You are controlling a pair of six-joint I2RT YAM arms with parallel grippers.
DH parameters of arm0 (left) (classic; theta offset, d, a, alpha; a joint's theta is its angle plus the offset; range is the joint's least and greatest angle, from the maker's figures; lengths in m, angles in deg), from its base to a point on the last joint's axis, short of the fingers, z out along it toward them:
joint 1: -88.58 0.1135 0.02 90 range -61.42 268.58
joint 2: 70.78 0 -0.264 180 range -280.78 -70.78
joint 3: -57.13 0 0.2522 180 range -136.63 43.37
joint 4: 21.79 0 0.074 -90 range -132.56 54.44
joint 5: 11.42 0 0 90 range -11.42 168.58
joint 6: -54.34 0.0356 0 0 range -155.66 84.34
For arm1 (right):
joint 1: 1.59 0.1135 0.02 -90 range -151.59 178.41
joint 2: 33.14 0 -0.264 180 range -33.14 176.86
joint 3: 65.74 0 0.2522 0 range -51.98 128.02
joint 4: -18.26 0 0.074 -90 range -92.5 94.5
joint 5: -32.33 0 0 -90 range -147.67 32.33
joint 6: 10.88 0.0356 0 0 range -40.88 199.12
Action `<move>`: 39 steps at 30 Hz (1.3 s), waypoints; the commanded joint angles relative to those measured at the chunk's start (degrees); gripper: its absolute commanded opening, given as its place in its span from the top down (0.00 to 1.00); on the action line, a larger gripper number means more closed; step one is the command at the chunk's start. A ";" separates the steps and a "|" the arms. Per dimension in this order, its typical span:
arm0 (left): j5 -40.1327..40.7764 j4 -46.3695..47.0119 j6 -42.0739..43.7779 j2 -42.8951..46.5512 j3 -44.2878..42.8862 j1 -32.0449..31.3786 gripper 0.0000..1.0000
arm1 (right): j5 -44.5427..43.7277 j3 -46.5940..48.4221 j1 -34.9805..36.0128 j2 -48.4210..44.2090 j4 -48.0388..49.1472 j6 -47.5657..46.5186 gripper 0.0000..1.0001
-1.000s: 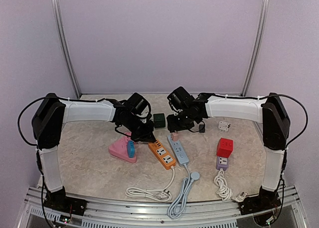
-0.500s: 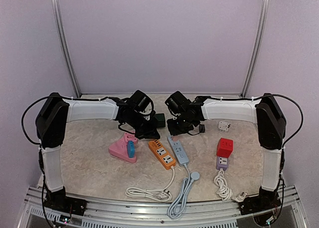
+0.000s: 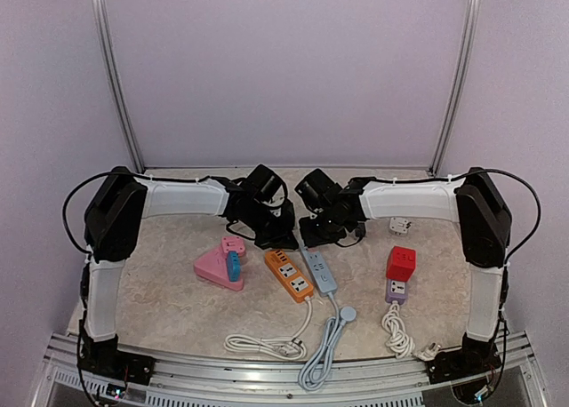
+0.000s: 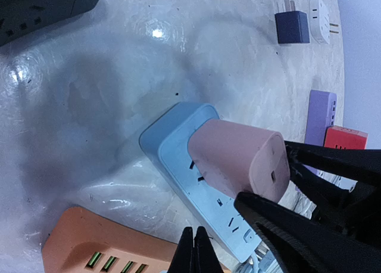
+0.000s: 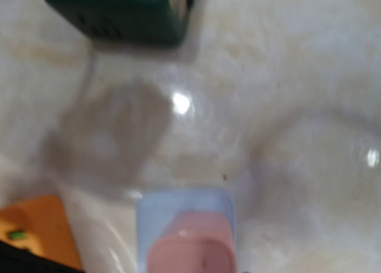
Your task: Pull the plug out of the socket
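Left gripper and right gripper meet tip to tip near the table's centre, over the far end of the blue power strip. The top view hides both sets of jaws. Power strips number three: blue, orange just left of it, and purple to the right, bearing one red cube. One pink socket block carrying a blue plug lies further left, and one white adapter sits behind the red cube. Three cord bundles trail to the near edge, where a metal rail bounds the table. Bare marbled surface lies open at the left and right rear. Lilac walls and two metal uprights close the back. Left wrist view: the left gripper's tips are pressed together with nothing between them, between the orange and blue strips. The pink plug sits seated in the blue strip's end socket. The right gripper's two black fingers lie against opposite sides, apparently pinching it. The glossy surface beyond the strip's end is free. A dark green block sits farther off and a navy plug well apart. Right wrist view, blurred: the pink plug in the blue strip is at the bottom edge, the green block at top, the orange strip lower left. Its own fingers cannot be made out.
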 commanded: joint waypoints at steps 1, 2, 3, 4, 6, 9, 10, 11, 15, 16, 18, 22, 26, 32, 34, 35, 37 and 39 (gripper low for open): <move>-1.05 0.88 1.07 -2.29 -2.11 -0.86 1.00 | 0.40 -2.71 0.99 0.40 -2.87 1.46 0.68; -1.11 0.93 0.99 -2.55 -2.33 -0.92 1.00 | 0.30 -2.60 0.99 0.40 -2.82 1.56 0.68; -1.14 1.07 0.93 -2.84 -2.47 -0.96 1.00 | 0.27 -2.52 1.00 0.46 -2.78 1.61 0.68; -1.23 1.17 0.83 -3.18 -2.58 -0.94 1.00 | 0.23 -2.33 0.99 0.62 -2.91 1.51 0.68; -1.40 1.26 0.80 -3.70 -2.98 -0.97 1.00 | 0.02 -1.90 0.99 0.83 -3.20 1.46 0.70; -1.48 1.52 0.80 -4.49 -3.57 -0.96 1.00 | 0.06 -1.72 0.99 0.68 -3.29 1.52 0.79; -1.45 1.59 0.82 -4.77 -3.74 -1.00 1.00 | -0.01 -1.71 0.99 0.74 -3.38 1.48 0.80; -1.51 1.74 0.80 -5.07 -3.75 -0.95 1.00 | -0.02 -1.81 0.95 0.59 -3.32 1.52 0.80; -1.85 2.40 0.63 -5.61 -3.76 -0.88 1.00 | -0.65 -2.39 0.95 0.42 -2.61 1.38 0.66; -1.96 2.47 0.63 -5.67 -3.68 -0.85 1.00 | -0.90 -2.36 0.99 0.40 -2.32 1.29 0.63; -1.95 2.57 0.63 -5.71 -3.52 -0.87 1.00 | -1.39 -2.05 0.95 0.47 -2.09 1.01 0.62; -2.07 2.77 0.63 -5.89 -3.52 -0.78 1.00 | -1.87 -1.54 0.90 1.23 -1.31 0.58 0.63; -2.11 2.81 0.69 -5.68 -3.58 -0.79 1.00 | -1.90 -1.17 0.90 1.47 -0.87 0.23 0.64; -2.43 2.45 1.01 -6.13 -4.40 -0.61 1.00 | -2.42 -0.84 0.90 1.82 -1.05 -0.13 0.75; -2.63 2.59 1.30 -6.47 -4.45 -0.49 1.00 | -2.24 -0.98 0.90 1.66 -1.04 -0.10 0.87; -2.62 2.72 1.45 -6.59 -4.47 -0.40 1.00 | -2.04 -1.13 0.95 1.45 -1.04 -0.14 0.91; -2.73 2.90 1.59 -6.81 -4.56 -0.15 1.00 | -1.79 -1.68 0.99 0.84 -0.89 0.01 0.93; -2.96 3.18 1.68 -7.15 -4.45 -0.01 1.00 | -1.71 -2.29 0.99 0.14 -0.88 0.20 0.95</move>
